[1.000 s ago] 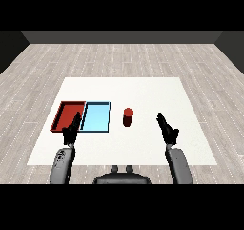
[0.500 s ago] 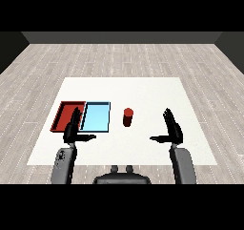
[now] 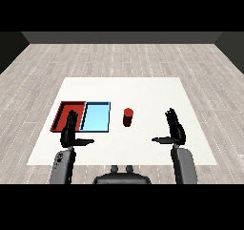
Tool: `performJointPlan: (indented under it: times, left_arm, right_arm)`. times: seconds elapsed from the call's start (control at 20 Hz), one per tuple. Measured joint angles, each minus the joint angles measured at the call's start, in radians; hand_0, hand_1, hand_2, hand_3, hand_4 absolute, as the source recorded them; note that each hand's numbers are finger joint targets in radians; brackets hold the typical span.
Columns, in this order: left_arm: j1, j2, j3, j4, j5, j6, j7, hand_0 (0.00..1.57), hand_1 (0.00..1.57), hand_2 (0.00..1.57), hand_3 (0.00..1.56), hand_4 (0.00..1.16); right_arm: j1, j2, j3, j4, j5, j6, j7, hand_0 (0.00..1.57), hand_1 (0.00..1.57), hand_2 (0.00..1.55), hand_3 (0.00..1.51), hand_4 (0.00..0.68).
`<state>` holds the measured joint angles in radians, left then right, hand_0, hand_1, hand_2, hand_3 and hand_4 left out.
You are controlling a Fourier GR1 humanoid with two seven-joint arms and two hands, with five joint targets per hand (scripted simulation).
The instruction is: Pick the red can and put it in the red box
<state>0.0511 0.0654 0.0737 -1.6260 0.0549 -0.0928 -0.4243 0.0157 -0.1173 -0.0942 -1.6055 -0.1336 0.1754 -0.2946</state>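
Note:
A red can (image 3: 128,117) stands upright on the white table, just right of the light blue tray (image 3: 96,116). The red tray (image 3: 64,110) lies to the left of the blue one, touching it. My right hand (image 3: 175,129) is raised and open, fingers straight up and thumb pointing left, well to the right of the can and a little nearer to me. My left hand (image 3: 71,131) is open too, upright in front of the red tray's near edge, covering part of it. Neither hand touches the can.
The white table (image 3: 143,90) stretches wide behind and to the right of the can. Grey wooden floor surrounds it. Both grey forearms rise from the lower corners.
Both hands have turned more upright, with the forearms now standing steeper. The right hand is now a little farther from the can. The can and trays have not moved.

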Motion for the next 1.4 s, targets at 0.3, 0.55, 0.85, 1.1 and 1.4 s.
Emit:
performJointPlan:
  times: [0.3, 0.55, 0.85, 1.1, 1.4]
  left_arm:
    - [-0.021, 0.0, 0.008, 0.041, 0.0, -0.013, -0.041, 0.0, 0.0, 0.0, 0.0, 0.0]
    - [-0.012, 0.002, 0.011, 0.021, 0.005, -0.018, -0.038, 0.0, 0.0, 0.0, 0.0, 0.0]
    - [-0.026, -0.012, -0.006, -0.005, -0.013, 0.009, -0.007, 0.0, 0.0, 0.0, 0.0, 0.0]
    - [-0.018, -0.005, 0.006, 0.016, -0.005, -0.006, -0.036, 0.0, 0.0, 0.0, 0.0, 0.0]
    - [-0.016, 0.004, 0.022, 0.012, 0.013, -0.021, -0.044, 0.0, 0.0, 0.0, 0.0, 0.0]
  right_arm:
    - [0.005, 0.005, -0.006, -0.01, 0.007, 0.012, -0.003, 0.0, 0.0, 0.0, 0.0, 0.0]
    - [-0.021, 0.022, 0.001, 0.016, 0.008, 0.007, 0.01, 0.0, 0.0, 0.0, 0.0, 0.0]
    - [-0.078, 0.029, -0.009, 0.096, -0.015, 0.02, 0.01, 0.0, 0.0, 0.0, 0.0, 0.0]
    - [-0.109, 0.041, 0.003, 0.124, -0.017, 0.015, 0.028, 0.0, 0.0, 0.0, 0.0, 0.0]
    - [-0.161, 0.069, 0.026, 0.176, -0.012, -0.005, 0.046, 0.0, 0.0, 0.0, 0.0, 0.0]
